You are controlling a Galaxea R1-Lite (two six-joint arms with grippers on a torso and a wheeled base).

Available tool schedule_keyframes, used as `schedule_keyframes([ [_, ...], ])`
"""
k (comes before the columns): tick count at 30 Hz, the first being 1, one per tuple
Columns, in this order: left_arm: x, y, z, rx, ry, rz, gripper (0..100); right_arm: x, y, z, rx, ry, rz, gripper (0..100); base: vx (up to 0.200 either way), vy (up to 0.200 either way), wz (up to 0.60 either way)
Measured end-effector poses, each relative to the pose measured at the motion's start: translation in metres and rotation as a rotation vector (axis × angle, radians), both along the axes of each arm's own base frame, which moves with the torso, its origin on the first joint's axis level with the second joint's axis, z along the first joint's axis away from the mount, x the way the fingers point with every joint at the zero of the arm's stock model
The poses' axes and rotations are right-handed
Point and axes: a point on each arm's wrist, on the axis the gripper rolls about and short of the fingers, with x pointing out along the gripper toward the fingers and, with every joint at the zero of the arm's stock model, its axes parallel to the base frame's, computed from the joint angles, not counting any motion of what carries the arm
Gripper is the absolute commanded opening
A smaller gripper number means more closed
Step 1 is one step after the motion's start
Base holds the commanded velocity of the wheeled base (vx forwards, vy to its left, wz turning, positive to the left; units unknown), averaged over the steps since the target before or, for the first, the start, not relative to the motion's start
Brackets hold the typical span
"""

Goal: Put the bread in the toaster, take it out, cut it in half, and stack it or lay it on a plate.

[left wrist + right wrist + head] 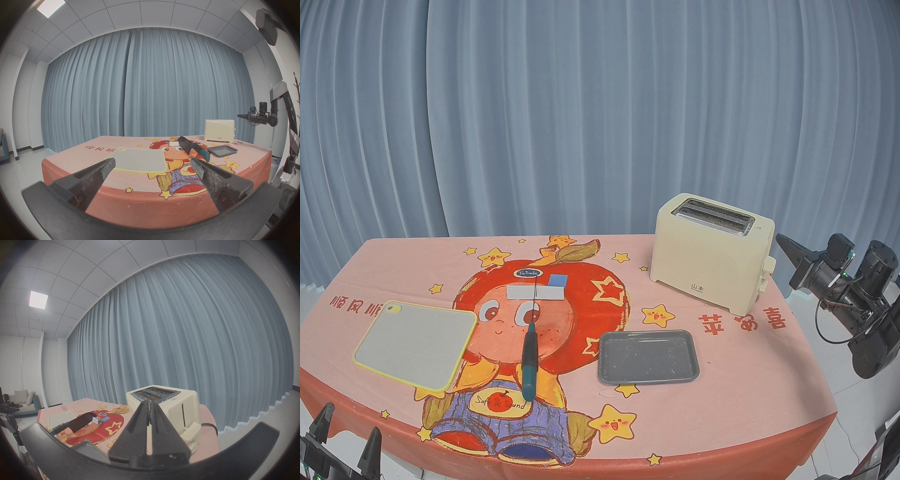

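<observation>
My right gripper [150, 404] has its jaws pressed together on nothing, hanging level with the toaster [709, 256], just off its lever end and not touching it. My left gripper [152, 162] is spread wide and empty, low past the table's [737, 387] near edge, well away from the toaster. In front of the toaster lies the grey tray [648, 357]. Leftward come the knife [529, 359] (teal handle toward me) and the cutting board [415, 342]. Whether the bread sits in the toaster's slots I cannot tell.
</observation>
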Motion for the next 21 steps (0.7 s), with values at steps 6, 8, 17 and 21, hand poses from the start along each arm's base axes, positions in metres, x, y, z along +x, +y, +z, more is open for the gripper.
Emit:
schedule_keyframes([
  [6,0.000,0.000,0.000,0.000,-0.001,0.001,100,-0.003,0.000,0.007,0.004,-0.024,0.001,0,0.000,0.000,0.00],
  [8,0.000,0.000,0.000,0.000,-0.002,0.001,100,-0.004,0.000,0.008,0.005,-0.029,0.002,0,0.000,0.000,0.00],
  [17,0.000,0.000,0.000,0.000,-0.001,0.002,100,-0.007,0.000,0.014,0.007,-0.048,0.013,0,0.000,0.000,0.00],
  [21,0.000,0.000,0.000,0.000,-0.002,0.003,100,-0.009,0.000,0.018,0.008,-0.063,0.028,0,0.000,0.000,0.00],
])
